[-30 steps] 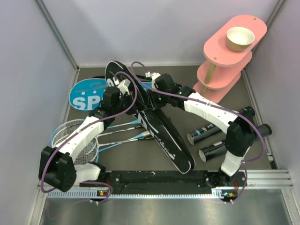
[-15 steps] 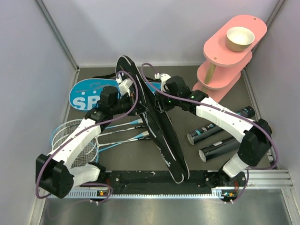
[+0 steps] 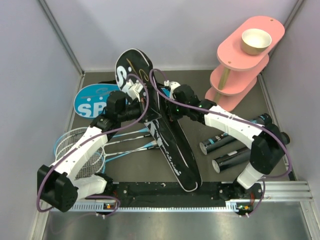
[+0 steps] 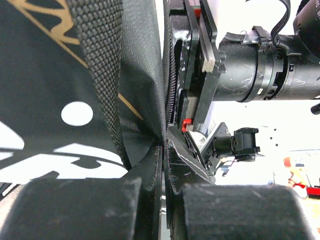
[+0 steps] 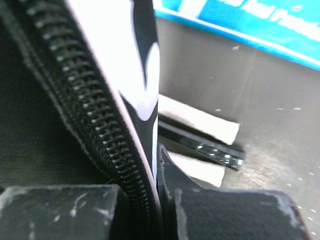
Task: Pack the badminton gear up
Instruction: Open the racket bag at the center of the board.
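Left claw [image 4: 167, 192] and right claw [image 5: 159, 200] each clamp the zipped edge of the black racket bag [image 3: 175, 152].

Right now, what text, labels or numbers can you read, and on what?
"SP": white letters on the blue racket bag; the rest is covered.
White lettering on the black racket bag: not legible at this angle.
Label print on the black tubes: too small to read.

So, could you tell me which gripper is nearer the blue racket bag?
Left. The left gripper, shut on the black bag, is just beside the blue bag; the right gripper pinches the black bag's opposite side, farther away.
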`<state>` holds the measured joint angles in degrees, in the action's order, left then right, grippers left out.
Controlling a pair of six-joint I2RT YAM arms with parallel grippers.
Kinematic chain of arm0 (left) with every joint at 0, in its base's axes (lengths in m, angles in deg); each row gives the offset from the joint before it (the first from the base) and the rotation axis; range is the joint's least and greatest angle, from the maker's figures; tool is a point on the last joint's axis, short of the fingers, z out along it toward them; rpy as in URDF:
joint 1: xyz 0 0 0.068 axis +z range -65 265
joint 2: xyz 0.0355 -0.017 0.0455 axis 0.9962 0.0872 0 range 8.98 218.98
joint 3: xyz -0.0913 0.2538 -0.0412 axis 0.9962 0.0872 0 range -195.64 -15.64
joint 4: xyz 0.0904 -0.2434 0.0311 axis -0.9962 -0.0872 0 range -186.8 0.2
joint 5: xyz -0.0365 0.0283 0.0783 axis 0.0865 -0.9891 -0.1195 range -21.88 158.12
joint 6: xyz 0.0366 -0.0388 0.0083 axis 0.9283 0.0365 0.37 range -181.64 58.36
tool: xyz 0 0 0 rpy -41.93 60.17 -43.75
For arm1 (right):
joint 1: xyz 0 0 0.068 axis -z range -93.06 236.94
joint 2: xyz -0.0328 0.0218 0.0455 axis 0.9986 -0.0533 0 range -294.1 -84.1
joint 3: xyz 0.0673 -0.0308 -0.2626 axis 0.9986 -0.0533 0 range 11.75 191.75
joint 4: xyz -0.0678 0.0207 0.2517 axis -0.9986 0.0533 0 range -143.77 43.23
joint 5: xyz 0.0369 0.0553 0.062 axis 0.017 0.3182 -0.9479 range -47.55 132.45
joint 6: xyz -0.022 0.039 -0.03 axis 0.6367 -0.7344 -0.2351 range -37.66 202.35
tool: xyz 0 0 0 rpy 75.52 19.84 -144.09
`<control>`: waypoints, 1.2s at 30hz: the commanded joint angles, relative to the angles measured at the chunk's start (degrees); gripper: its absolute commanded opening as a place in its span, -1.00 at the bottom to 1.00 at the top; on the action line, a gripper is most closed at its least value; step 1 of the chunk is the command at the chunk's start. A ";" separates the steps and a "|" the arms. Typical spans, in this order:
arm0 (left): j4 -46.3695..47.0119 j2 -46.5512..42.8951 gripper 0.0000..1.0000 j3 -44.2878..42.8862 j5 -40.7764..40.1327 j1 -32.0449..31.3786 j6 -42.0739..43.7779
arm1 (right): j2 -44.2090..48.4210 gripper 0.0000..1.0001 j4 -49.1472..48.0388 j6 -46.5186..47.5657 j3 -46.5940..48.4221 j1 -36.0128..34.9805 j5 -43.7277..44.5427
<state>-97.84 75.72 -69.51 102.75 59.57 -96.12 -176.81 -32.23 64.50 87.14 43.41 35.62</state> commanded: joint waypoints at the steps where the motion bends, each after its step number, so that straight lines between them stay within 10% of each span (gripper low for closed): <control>1: 1.45 -3.63 -1.00 -0.19 0.88 -0.67 2.65 | 5.58 -1.00 -0.56 -2.81 -0.77 0.11 18.13; 6: -4.01 -5.65 -1.00 2.18 -7.28 0.03 7.67 | 14.39 -1.00 0.87 -4.12 -7.36 1.25 38.45; 16: -0.23 6.80 -1.00 -2.90 0.77 1.88 3.98 | 13.52 -1.00 7.02 -10.80 -5.18 1.78 38.29; 24: -6.11 10.53 0.01 -8.90 -0.34 2.14 2.49 | 8.08 -1.00 17.48 -9.32 3.79 1.87 48.39; 36: -26.40 -16.99 0.35 11.49 -26.79 8.99 -5.93 | -4.23 -1.00 19.15 -4.48 14.42 2.66 51.04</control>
<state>-113.07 59.72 -62.84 86.90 66.10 -95.47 -180.02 -11.86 57.50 96.17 45.86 82.59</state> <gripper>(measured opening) 0.668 0.014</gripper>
